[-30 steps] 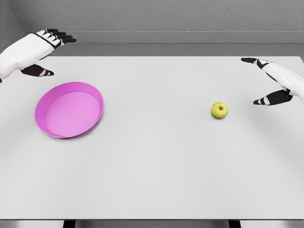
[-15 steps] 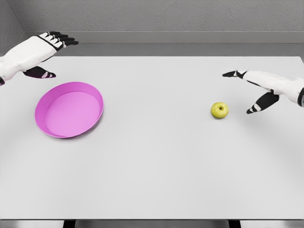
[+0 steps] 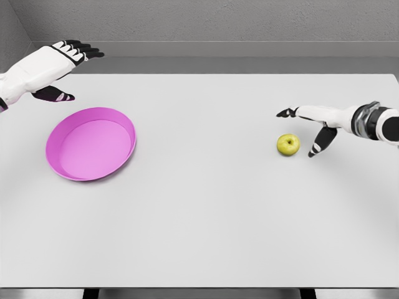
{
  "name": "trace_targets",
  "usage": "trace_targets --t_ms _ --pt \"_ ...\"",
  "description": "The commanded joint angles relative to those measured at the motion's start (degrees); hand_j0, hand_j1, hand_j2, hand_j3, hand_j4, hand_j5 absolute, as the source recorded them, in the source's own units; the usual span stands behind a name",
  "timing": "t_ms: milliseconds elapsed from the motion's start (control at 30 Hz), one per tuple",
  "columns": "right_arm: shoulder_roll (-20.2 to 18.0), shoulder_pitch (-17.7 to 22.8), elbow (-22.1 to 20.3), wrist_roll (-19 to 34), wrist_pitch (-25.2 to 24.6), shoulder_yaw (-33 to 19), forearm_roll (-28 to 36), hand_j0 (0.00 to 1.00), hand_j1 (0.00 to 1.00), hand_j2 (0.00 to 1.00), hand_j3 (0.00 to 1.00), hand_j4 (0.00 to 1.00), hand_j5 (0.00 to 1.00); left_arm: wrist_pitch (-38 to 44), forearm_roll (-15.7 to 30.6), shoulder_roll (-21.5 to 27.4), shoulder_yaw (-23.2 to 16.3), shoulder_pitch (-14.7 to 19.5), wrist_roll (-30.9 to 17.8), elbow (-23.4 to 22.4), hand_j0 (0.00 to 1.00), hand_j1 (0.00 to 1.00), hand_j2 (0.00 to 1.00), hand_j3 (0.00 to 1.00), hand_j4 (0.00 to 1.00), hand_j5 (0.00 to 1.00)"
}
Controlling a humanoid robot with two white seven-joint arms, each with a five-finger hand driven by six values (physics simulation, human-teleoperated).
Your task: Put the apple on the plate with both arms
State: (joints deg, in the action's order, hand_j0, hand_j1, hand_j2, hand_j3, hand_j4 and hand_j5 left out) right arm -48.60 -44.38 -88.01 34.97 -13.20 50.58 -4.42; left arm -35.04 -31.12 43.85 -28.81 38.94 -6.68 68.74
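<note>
Small yellow-green apple on white table; right hand spread just beside apple; round pink plate far left of apple, left hand spread behind plate.

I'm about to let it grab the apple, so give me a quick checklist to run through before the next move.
1. Apple loose on the table, nothing in the way: ok.
2. Right hand open, fingers spread: ok.
3. Right hand around the apple: not ok, it is beside it, apart.
4. Plate holds nothing: ok.
5. Left hand near the plate, open, holding nothing: ok.
6. Height of the right hand above the table: cannot tell.
</note>
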Motion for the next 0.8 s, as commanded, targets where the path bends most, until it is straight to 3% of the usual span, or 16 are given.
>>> trace_targets --t_ms 0,467,633,667,733,767 --pt "1.0 0.0 0.5 0.0 0.0 1.5 -0.1 1.00 1.00 1.00 1.00 1.00 1.00 0.0 0.4 -0.2 0.1 0.0 0.0 0.1 1.00 1.00 1.00 1.00 1.00 1.00" --pt "1.0 -0.3 2.0 0.0 -1.2 2.9 -0.1 0.99 0.99 0.99 0.99 0.99 0.99 0.0 0.4 -0.3 0.1 -0.1 -0.3 0.1 1.00 1.00 1.00 1.00 1.00 1.00" --pt "1.0 -0.2 1.4 0.0 -1.5 3.0 -0.1 0.76 0.76 0.76 0.76 0.76 0.76 0.0 0.4 -0.3 0.1 -0.1 -0.3 0.1 1.00 1.00 1.00 1.00 1.00 1.00" --pt "1.0 -0.2 1.3 0.0 -1.3 3.0 -0.1 0.63 0.63 0.63 0.63 0.63 0.63 0.0 0.4 -0.2 0.1 0.0 -0.3 0.1 1.00 1.00 1.00 1.00 1.00 1.00" --pt "1.0 -0.2 1.2 0.0 -1.2 3.0 -0.1 0.50 0.50 0.50 0.50 0.50 0.50 0.0 0.4 -0.2 0.1 -0.1 -0.3 0.2 1.00 1.00 1.00 1.00 1.00 1.00" --pt "1.0 -0.2 1.1 0.0 -1.2 3.1 -0.1 0.50 0.50 0.50 0.50 0.50 0.50 0.0 0.4 -0.2 0.1 -0.1 -0.3 0.2 1.00 1.00 1.00 1.00 1.00 1.00"
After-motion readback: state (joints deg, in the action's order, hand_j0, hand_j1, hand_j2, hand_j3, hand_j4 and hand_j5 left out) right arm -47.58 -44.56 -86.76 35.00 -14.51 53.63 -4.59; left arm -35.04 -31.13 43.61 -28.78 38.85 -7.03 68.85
